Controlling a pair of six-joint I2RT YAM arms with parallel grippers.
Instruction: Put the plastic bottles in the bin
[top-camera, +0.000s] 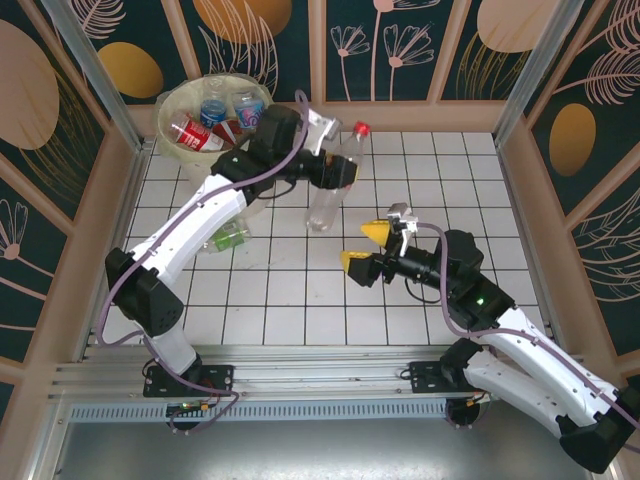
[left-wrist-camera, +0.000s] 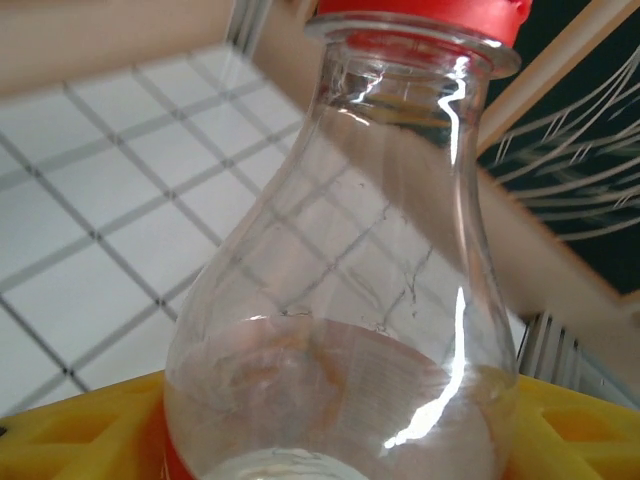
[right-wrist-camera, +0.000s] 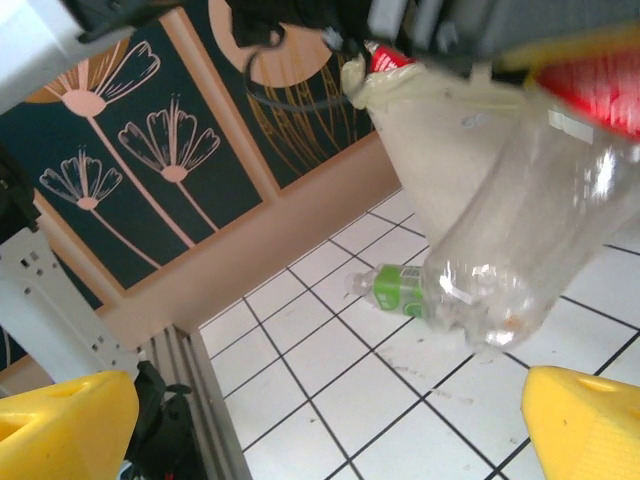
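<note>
My left gripper (top-camera: 336, 172) is shut on a big clear bottle (top-camera: 326, 196) with a red cap (top-camera: 361, 128), held tilted above the tiles just right of the bin (top-camera: 168, 108). In the left wrist view the bottle (left-wrist-camera: 340, 300) sits between the yellow fingers (left-wrist-camera: 70, 440), cap at the top. The cream-white bin holds several bottles with red and blue labels (top-camera: 200, 132). A small clear bottle with a green label (top-camera: 228, 238) lies on the floor beside the left arm. My right gripper (top-camera: 365, 247) stands open and empty mid-table, facing the held bottle (right-wrist-camera: 530, 230) and the green-label bottle (right-wrist-camera: 410, 290).
Wooden walls (top-camera: 110, 190) with dark leaf panels ring the white tiled floor (top-camera: 300, 300). A metal rail (top-camera: 300, 380) runs along the near edge by the arm bases. The bin wall (right-wrist-camera: 430, 150) rises behind the held bottle in the right wrist view.
</note>
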